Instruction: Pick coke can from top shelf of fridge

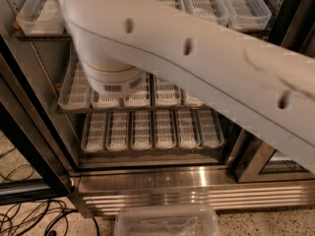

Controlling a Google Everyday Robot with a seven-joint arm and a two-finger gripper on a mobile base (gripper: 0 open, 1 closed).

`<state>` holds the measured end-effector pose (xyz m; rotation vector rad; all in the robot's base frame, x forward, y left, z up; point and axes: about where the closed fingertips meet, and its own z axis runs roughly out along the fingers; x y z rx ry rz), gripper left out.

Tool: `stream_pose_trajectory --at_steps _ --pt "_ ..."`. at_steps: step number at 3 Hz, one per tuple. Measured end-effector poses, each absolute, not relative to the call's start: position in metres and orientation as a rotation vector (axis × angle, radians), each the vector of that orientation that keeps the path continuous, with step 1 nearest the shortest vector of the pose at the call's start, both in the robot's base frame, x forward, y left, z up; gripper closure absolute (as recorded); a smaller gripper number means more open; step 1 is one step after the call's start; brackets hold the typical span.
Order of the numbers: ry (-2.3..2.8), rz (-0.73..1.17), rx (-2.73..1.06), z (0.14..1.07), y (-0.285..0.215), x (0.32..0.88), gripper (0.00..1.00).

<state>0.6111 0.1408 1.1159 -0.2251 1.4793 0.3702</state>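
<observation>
My white arm crosses the view from the lower right to the upper left, and its end leaves the picture at the top left. The gripper is out of view. The fridge stands open in front, with a black frame and a stainless steel base panel. The uppermost rack in view, the top shelf, holds clear slotted lane trays, partly hidden by the arm. The trays that show on it hold nothing. No coke can shows anywhere; it is hidden or out of view.
Two lower racks carry rows of clear trays that hold nothing. A clear plastic bin sits on the speckled floor before the fridge. Black cables lie on the floor at the lower left. The black door frame runs down the left.
</observation>
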Motion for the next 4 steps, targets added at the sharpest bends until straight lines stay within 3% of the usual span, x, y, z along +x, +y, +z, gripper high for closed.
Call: stream_pose_trajectory --at_steps 1,4 --pt "1.555 0.329 -0.278 1.0926 0.08 0.6188 1.0" --pt "1.56 0.328 -0.284 1.0978 0.0819 0.6182 1.0"
